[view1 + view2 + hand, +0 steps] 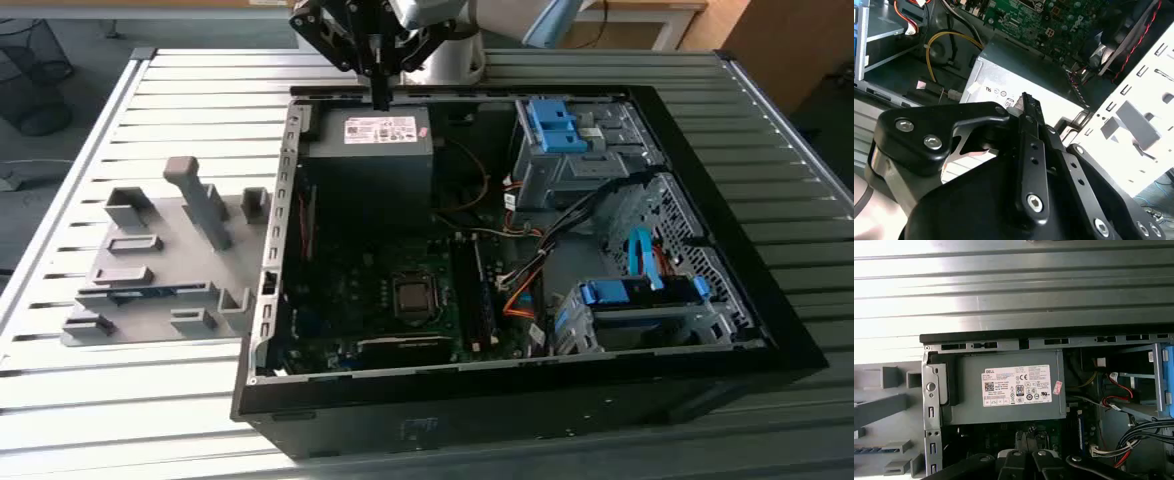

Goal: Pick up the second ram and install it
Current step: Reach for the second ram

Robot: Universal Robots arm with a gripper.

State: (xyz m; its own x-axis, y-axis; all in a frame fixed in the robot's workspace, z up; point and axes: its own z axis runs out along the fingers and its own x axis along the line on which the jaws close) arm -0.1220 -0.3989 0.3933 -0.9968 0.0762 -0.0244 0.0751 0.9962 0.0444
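Note:
The second ram [140,291] is a thin green-blue strip standing on edge in a slot of the grey fixture [154,265], on the exterior view's left beside the case. In the first wrist view the ram [876,450] appears as a bluish strip in the same fixture. My gripper [382,97] hangs over the far edge of the open computer case [534,400], above the power supply [367,150], well away from the ram. Its black fingers [1026,107] are shut together with nothing between them.
Long dark memory slots [474,290] run beside the processor socket [414,295] on the motherboard. Blue drive brackets [554,125] and cable bundles [521,290] fill the case's right side. Tall grey blocks [200,200] rise from the fixture. The table is ribbed metal [200,90].

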